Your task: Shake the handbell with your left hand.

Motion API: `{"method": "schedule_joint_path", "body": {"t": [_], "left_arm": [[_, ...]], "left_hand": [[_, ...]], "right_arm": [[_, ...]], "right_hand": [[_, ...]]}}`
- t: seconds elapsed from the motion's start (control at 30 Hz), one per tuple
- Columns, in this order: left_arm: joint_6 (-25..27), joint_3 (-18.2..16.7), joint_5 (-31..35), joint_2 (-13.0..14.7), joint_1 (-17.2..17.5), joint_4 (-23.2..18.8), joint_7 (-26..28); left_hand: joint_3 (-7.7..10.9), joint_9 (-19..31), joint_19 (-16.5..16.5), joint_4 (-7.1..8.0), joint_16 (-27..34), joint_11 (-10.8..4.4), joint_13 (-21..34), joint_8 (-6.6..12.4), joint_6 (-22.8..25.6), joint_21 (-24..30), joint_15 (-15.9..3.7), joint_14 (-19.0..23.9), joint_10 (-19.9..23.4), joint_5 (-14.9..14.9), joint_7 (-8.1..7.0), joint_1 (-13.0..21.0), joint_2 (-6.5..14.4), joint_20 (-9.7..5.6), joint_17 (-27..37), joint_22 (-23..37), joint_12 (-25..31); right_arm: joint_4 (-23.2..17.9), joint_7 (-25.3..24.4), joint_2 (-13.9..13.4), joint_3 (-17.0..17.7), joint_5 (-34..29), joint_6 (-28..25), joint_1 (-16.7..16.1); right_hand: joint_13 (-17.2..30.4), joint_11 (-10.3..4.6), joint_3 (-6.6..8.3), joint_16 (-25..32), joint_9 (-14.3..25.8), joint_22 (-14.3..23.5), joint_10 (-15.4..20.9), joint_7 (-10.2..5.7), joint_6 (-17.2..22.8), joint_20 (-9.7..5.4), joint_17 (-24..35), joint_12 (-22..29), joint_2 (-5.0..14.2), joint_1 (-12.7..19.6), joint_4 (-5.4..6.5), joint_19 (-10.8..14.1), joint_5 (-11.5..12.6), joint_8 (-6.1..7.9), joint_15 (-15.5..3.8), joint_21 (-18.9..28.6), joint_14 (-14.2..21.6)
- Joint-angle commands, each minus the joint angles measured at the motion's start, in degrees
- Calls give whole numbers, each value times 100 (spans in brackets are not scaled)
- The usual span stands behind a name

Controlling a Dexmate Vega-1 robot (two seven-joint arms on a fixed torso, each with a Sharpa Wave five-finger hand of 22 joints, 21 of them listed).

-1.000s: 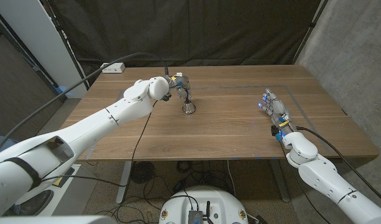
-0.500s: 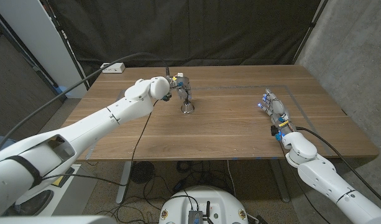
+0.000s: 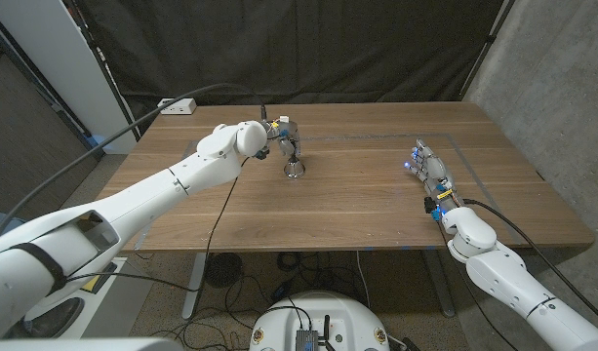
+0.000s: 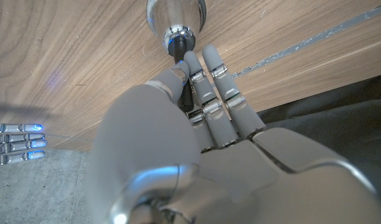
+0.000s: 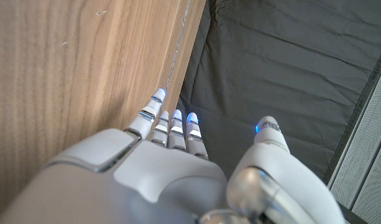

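Almost nothing has moved since a second ago: the left hand (image 3: 282, 132) still grips the handbell (image 3: 295, 168) by its mostly hidden handle, upper centre, bell mouth near the bench (image 3: 357, 210). Right hand (image 3: 427, 168) waits, fingers straight, holding nothing.

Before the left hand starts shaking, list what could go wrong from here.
1. The left hand holds the handbell only by its thin black handle, near the fingertips; a hard shake might let it slip out.
2. The bell's mouth looks to be at the wooden table; shaking without lifting could knock or scrape it on the wood.
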Motion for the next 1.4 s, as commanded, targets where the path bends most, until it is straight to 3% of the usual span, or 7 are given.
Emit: {"method": "schedule_joint_path", "body": {"t": [0.03,0.43,0.6,0.77,1.03,1.4], "left_arm": [[-71,-28,-80,37,7,-10,-92],[46,-83,-59,81,73,-108,-66],[162,-95,14,94,121,-169,17],[253,-86,129,116,182,-223,136],[258,-110,152,116,231,-238,222],[101,-262,-75,130,345,-210,404]], "left_hand": [[-77,-10,-231,92,-97,-69,562,-88,-145,-70,102,-240,-134,49,12,-264,-50,71,-43,0,-66],[-290,-55,-1125,308,-224,27,357,-279,-519,-437,364,-928,-539,72,-40,-877,-72,378,-113,-17,-96],[-361,-90,-1624,309,-281,57,255,-372,-885,-678,587,-1567,-1074,94,-65,-1090,-70,484,-131,-16,-156],[-476,-148,-2159,296,-300,69,124,-441,-1628,-963,744,-2367,-1946,99,-206,-1356,-95,713,-141,-6,-183],[-581,-225,-2604,235,-287,229,-11,-464,-2491,-1227,916,-3144,-2872,109,-264,-1541,-96,931,-156,7,-170],[-727,-307,-2945,355,-278,346,-123,-427,-3142,-1451,1077,-3705,-3341,97,-212,-1929,-95,1001,-173,14,-104]], "right_arm": [[-15,5,-13,0,-4,9,-5],[-35,-2,-21,-1,-12,0,-4],[-43,2,-30,-8,-9,-25,-2],[-29,0,-25,-10,1,-29,-3],[-25,-4,-19,-10,5,-27,-4],[-29,-52,-7,-11,-28,-18,0]], "right_hand": [[20,-1,-7,33,17,10,49,2,56,-2,8,4,13,35,13,28,1,1,29,-12,30],[20,2,-8,43,18,10,70,0,65,9,7,11,12,39,10,50,1,4,36,-5,63],[19,1,-8,43,18,10,76,4,74,3,7,12,11,40,9,59,1,7,36,-3,66],[19,4,-9,46,18,10,82,4,80,3,7,13,11,39,10,67,1,8,33,-1,78],[19,-3,-10,48,18,10,93,-1,79,0,8,16,13,37,13,78,1,6,27,1,86],[19,-6,-11,49,17,10,99,0,87,5,9,15,12,38,12,85,0,7,33,0,97]]}}
